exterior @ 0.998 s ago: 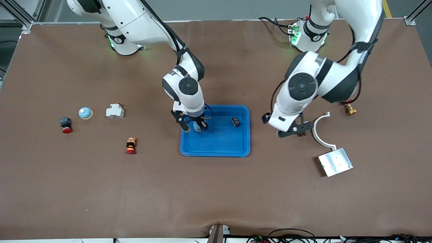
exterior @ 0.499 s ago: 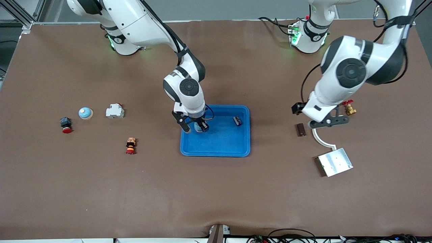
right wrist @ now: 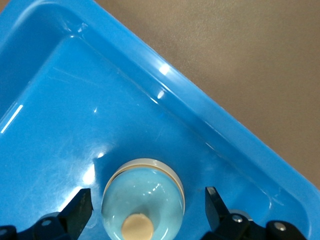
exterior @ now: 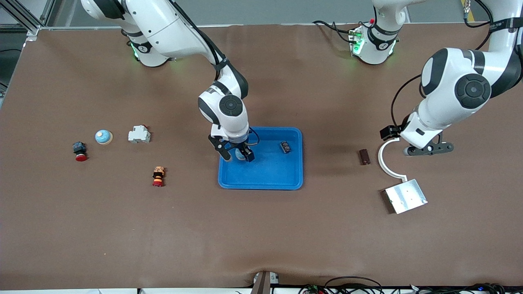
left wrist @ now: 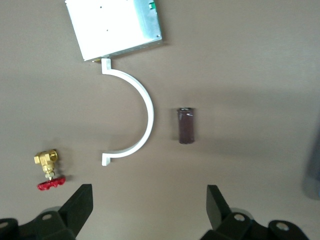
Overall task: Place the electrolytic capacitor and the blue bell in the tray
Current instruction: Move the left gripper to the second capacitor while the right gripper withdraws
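The bright-blue tray (exterior: 265, 169) lies mid-table. A pale-blue bell (exterior: 239, 153) with a cream knob sits upright on the tray floor (right wrist: 60, 115). My right gripper (exterior: 237, 155) is low in the tray, open. Its fingers stand on either side of the bell (right wrist: 150, 185) with a gap on each side. A dark brown cylindrical capacitor (exterior: 364, 157) lies on the table between the tray and a white curved bracket (exterior: 383, 163); it also shows in the left wrist view (left wrist: 186, 125). My left gripper (exterior: 427, 149) is open and empty, up over the table beside the bracket (left wrist: 142, 115).
A small dark component (exterior: 285, 147) lies in the tray. A silver plate (exterior: 405, 196) touches the bracket's end. A brass valve (left wrist: 47, 165) lies near it. Toward the right arm's end are a second blue bell (exterior: 103, 136), a white block (exterior: 139, 134) and two red-capped buttons (exterior: 80, 151), (exterior: 158, 176).
My left arm has swung away from the tray toward its own end of the table, leaving the brown capacitor uncovered on the table. My right gripper has stayed around the bell.
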`<action>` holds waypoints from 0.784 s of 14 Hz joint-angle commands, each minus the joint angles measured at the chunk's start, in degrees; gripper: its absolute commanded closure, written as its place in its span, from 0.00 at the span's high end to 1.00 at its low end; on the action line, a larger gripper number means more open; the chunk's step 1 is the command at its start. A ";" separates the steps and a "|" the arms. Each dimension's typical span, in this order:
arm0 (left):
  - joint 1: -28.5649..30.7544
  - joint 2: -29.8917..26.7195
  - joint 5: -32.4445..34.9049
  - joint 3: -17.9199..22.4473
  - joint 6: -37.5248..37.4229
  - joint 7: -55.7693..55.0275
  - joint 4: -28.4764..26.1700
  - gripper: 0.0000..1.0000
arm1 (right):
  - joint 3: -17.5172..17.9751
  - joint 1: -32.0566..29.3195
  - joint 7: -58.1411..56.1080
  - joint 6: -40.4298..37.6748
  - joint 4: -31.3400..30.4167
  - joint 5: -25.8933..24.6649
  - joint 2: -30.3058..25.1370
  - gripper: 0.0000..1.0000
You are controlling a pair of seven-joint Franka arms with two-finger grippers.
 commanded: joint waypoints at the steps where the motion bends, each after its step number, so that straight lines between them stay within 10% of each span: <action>1: 1.68 -1.92 -1.28 -0.45 6.70 1.75 -5.78 1.00 | -0.63 0.86 0.80 -2.68 2.74 -2.29 0.66 1.00; 11: -1.30 10.20 -0.40 -0.62 16.04 1.04 -6.24 1.00 | -0.54 -3.52 -20.62 -31.67 14.52 -2.03 -3.64 1.00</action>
